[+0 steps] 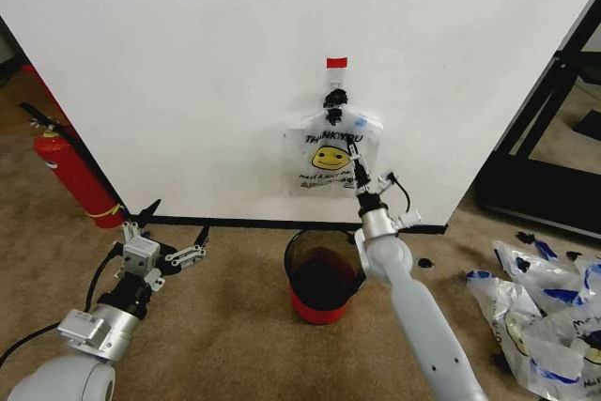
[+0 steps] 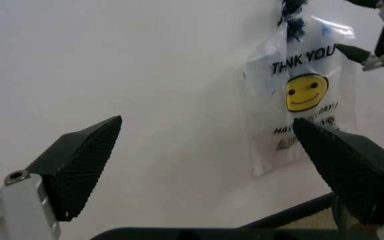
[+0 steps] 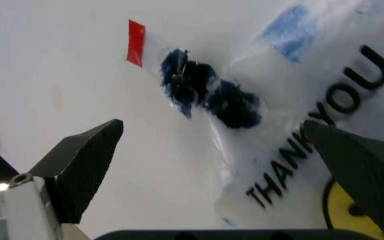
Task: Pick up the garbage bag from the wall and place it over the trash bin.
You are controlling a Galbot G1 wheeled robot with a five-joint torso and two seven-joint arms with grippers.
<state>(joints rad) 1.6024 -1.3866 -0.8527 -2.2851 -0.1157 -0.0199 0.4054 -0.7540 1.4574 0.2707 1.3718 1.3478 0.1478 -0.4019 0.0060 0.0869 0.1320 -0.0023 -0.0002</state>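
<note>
The left gripper (image 1: 167, 239) is raised, spread open, the small smoky round trash bin (image 1: 322, 279) stands below the wall, and the right gripper (image 1: 352, 159), jaws apart, reaches the translucent smiley-printed garbage bag (image 1: 326, 152) hanging there.

The garbage bag (image 1: 331, 153) is whitish and see-through, printed with a yellow smiley, black "THANK YOU" lettering and blue patches at its bunched handles. Above it sits a red tape strip (image 1: 336, 63). Below it, the trash bin (image 1: 324, 279) is smoky dark with a red base.
</note>
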